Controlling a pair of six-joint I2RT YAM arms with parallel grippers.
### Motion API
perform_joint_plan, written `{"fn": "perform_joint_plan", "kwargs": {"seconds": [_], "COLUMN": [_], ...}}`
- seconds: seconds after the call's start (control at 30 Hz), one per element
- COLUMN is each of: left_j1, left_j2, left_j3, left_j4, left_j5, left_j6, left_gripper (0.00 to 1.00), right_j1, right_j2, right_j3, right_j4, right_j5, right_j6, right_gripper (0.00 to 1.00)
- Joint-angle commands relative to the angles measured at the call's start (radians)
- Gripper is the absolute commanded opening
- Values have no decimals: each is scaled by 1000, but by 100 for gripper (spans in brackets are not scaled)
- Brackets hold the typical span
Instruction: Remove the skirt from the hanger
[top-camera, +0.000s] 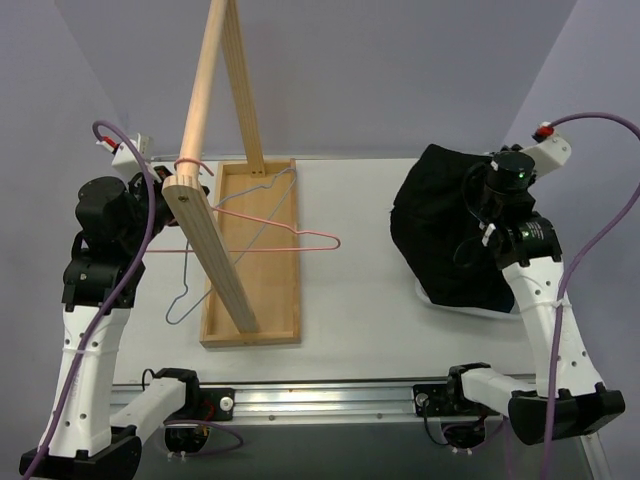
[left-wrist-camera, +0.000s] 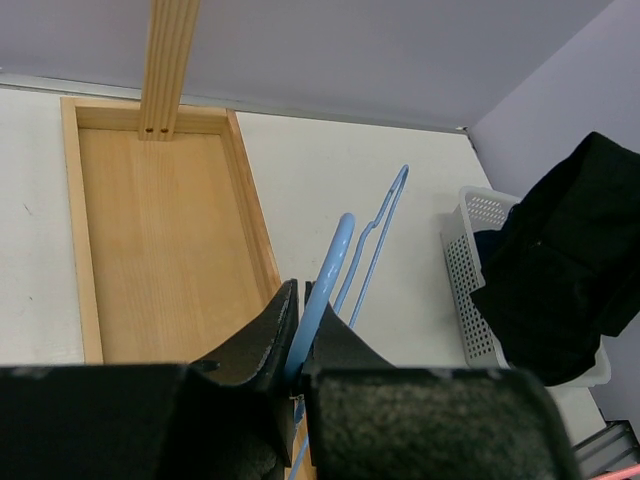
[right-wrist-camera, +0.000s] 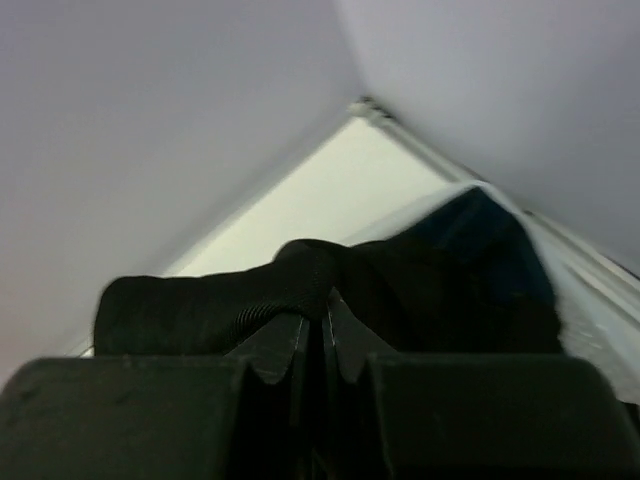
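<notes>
The black skirt (top-camera: 435, 230) hangs bunched at the right of the table, over a white basket (top-camera: 470, 310). My right gripper (right-wrist-camera: 328, 300) is shut on a ribbed fold of the skirt (right-wrist-camera: 300, 275). A thin blue hanger (top-camera: 185, 280) hangs bare over the left side, apart from the skirt. My left gripper (left-wrist-camera: 300, 295) is shut on the blue hanger (left-wrist-camera: 335, 265), whose wire runs out past the fingertips. In the left wrist view the skirt (left-wrist-camera: 570, 280) drapes over the basket (left-wrist-camera: 465, 270) at the right.
A wooden tray (top-camera: 285, 300) lies left of centre, with a slanted wooden rack beam (top-camera: 215, 260) rising from it. A pink hanger (top-camera: 300, 237) hangs from the rack across the tray. Walls close in behind and at the right.
</notes>
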Motion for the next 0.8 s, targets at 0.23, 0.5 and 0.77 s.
{"fn": "perform_joint_plan", "kwargs": {"seconds": [0.23,0.5,0.77], "left_j1": [-2,-2,-2], "left_j2": [-9,-2,29], "left_j3": [-1,-19,25], "left_j4": [26,36,21], "left_j5": [13,23,35], "left_j6": [2,7,15], "left_gripper": [2,2,2], "right_j1": [-277,-277,-278], "right_j2": [-75,-71,102], "right_j3": [-87,-168,-388], "right_j4": [-140,-115,-53], "right_j5": [209,174,-303], "right_j6": [22,-59,19], "right_gripper": [0,0,0]}}
